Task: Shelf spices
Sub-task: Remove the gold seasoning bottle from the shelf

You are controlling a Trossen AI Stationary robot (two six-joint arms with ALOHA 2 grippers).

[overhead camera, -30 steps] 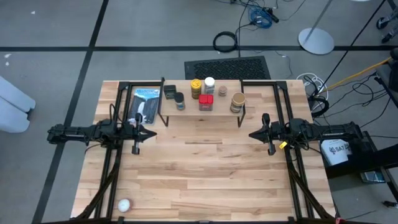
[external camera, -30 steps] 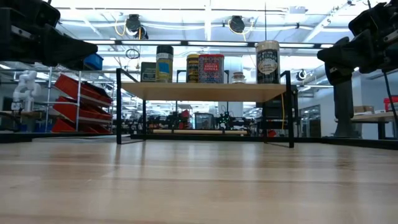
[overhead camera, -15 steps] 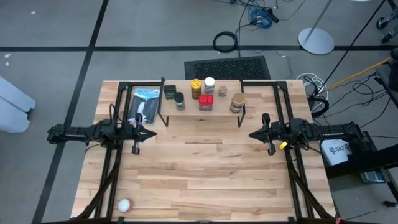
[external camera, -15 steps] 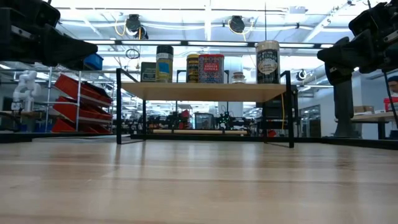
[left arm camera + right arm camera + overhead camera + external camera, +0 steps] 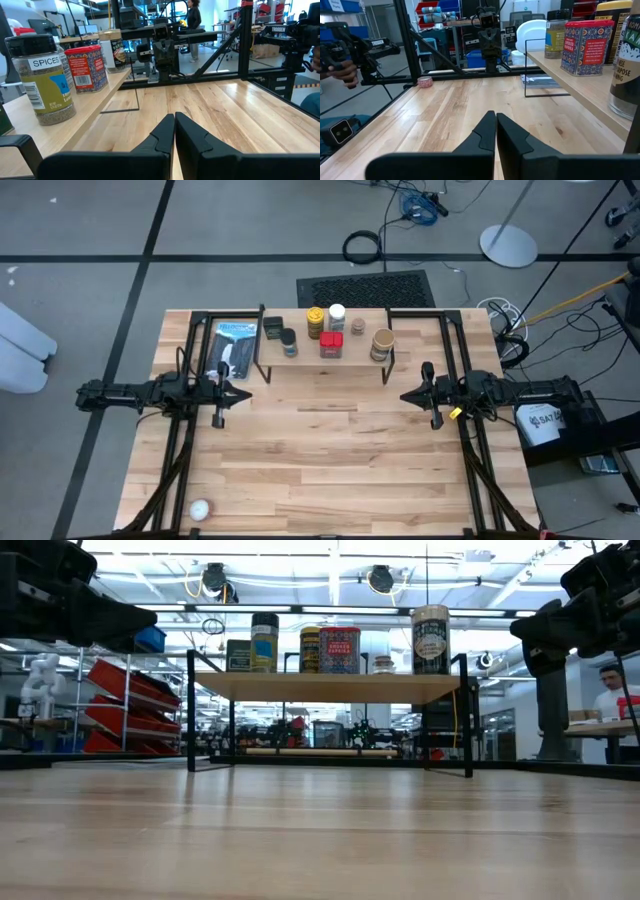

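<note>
- Small round jar with a white lid: on the table, well in front of the shelf point(image 5: 300, 365) and off past its left end. Unchanged over the last second.
- Left gripper point(image 5: 243, 392): in front of the shelf's left end, above the table. Fingers pressed together, nothing between them. No motion since a second ago.
- Right gripper point(image 5: 405, 395): in front of the shelf's right end, mirrored pose. Also closed and empty, also static.
- Shelf: spices all on top of it but the small jar on the table. Left to right along it: black square tin point(image 5: 273, 328), dark-lidded jar point(image 5: 289, 343), yellow-lidded jar point(image 5: 315, 320), white-lidded jar point(image 5: 336, 315), red tin point(image 5: 332, 344), tan-lidded jar point(image 5: 381, 343). None has shifted.
- Blue-and-black package point(image 5: 236, 345): flat on the table just beside the shelf's left end, same spot.
- Only change: a person point(image 5: 610, 680) now shows in the room far behind the shelf's right end, in the low view. Nothing to do with the table.
- Read: both arms parked empty and everything on the shelf but the small jar, so the task looks idle.
- Hard to see: a small brownish thing point(image 5: 357, 328) on the shelf between red tin and tan-lidded jar; can't tell what it is. In the low view the white-lidded jar is hidden behind the red tin. Arms are cut off at that view's edges, but the fingers still show.
</note>
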